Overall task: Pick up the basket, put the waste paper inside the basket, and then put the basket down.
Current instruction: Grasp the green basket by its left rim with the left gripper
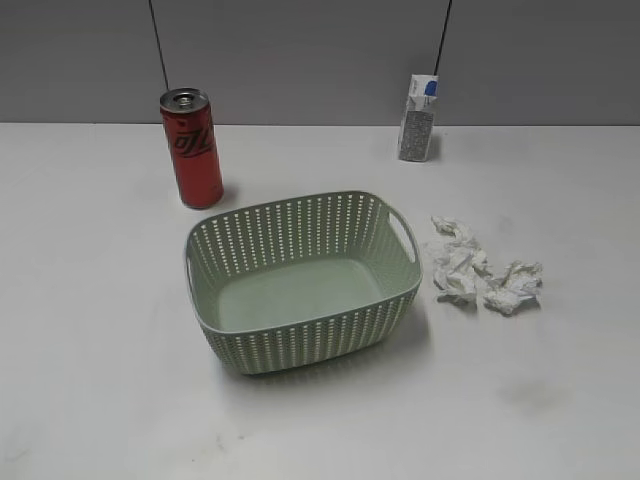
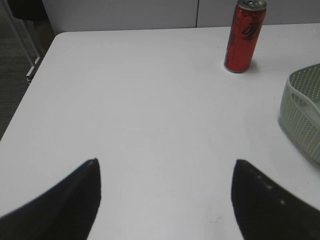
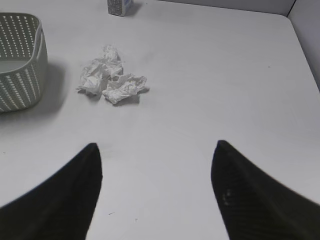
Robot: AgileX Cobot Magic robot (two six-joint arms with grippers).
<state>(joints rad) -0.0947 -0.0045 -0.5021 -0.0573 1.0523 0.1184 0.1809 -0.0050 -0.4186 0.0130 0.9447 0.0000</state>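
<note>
The pale sage-green basket (image 1: 240, 340) stands empty on the white table, mid-view. It shows at the right edge of the left wrist view (image 2: 300, 112) and at the left edge of the right wrist view (image 3: 20, 85). The waste paper (image 1: 485, 275), a few crumpled white wads, lies on the table just right of the basket; it also shows in the right wrist view (image 3: 111, 77). My left gripper (image 2: 165, 162) is open and empty, above bare table left of the basket. My right gripper (image 3: 156, 146) is open and empty, nearer than the wads. Neither gripper shows in the exterior view.
A red can (image 1: 192, 148) stands behind the basket at the left, also in the left wrist view (image 2: 244, 36). A small white-and-blue carton (image 1: 418, 118) stands at the back right, its base visible in the right wrist view (image 3: 120, 7). The table's left edge (image 2: 25, 95) is near.
</note>
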